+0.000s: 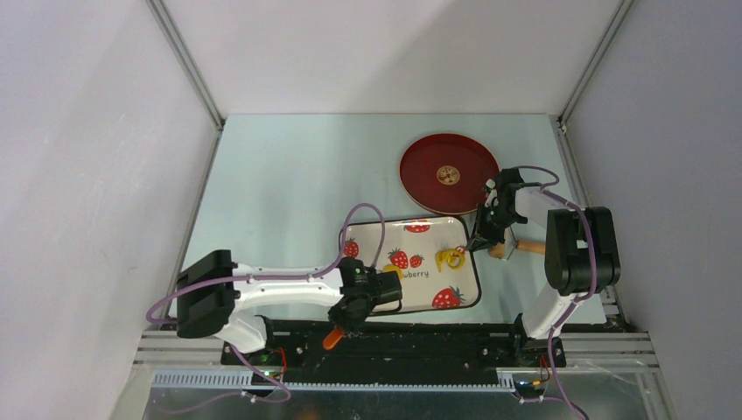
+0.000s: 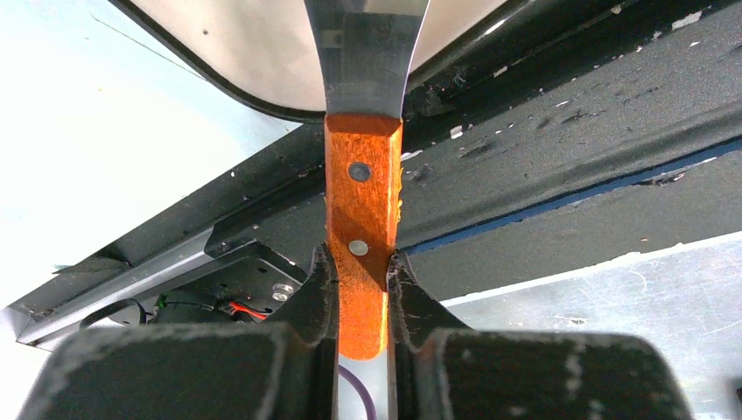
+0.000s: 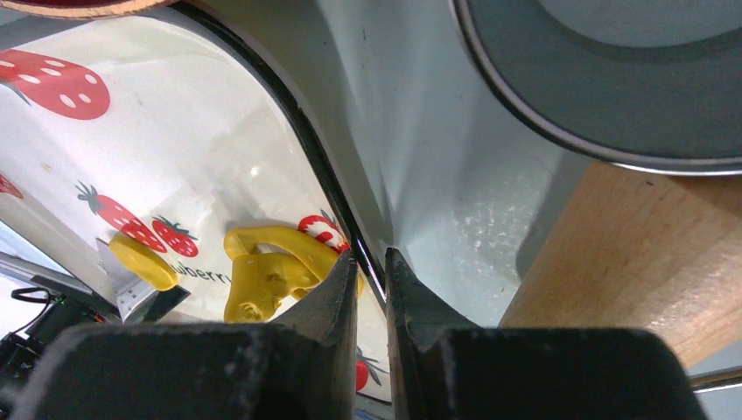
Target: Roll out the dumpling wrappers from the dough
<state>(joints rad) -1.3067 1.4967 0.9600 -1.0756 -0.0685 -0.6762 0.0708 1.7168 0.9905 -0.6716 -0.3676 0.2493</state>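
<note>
A ragged yellow piece of dough with a loop in it lies on the right part of the strawberry-print tray. A smaller yellow piece lies near the tray's front edge, by the scraper's blade tip. My left gripper is shut on the orange wooden handle of a metal scraper; its blade reaches over the tray's near rim. My right gripper is closed on the tray's dark right rim.
A red plate with a gold emblem lies behind the tray. A wooden rolling pin rests on the table right of the tray, beside my right gripper. A round grey metal rim shows above it. The black base rail runs under the scraper handle.
</note>
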